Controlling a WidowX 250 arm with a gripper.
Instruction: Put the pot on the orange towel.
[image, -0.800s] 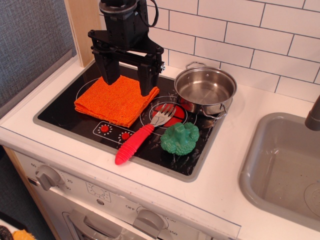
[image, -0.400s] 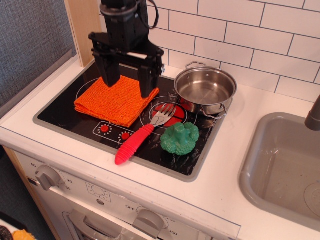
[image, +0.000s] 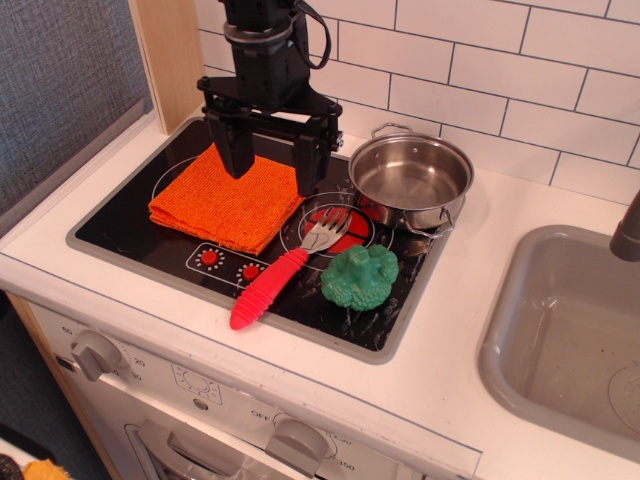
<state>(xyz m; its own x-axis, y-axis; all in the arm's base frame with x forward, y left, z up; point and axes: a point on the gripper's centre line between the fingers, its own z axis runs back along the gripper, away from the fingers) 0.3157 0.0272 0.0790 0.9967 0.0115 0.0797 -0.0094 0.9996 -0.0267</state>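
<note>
The shiny steel pot (image: 410, 180) with wire loop handles stands upright at the back right of the black stovetop (image: 120, 228). The orange towel (image: 230, 202) lies flat at the back left of the stovetop. My black gripper (image: 272, 168) hangs open and empty above the towel's right back part, its two fingers wide apart. Its right finger (image: 308, 165) is just left of the pot and not touching it. The gripper hides part of the towel's back edge.
A fork with a red ribbed handle (image: 268, 288) lies in front of the towel and pot. A green broccoli toy (image: 359, 275) sits to the fork's right. A grey sink (image: 570, 330) is at the right. A white tiled wall runs behind.
My gripper has moved to the right, from over the towel's middle toward the pot, staying open. Nothing else has moved.
</note>
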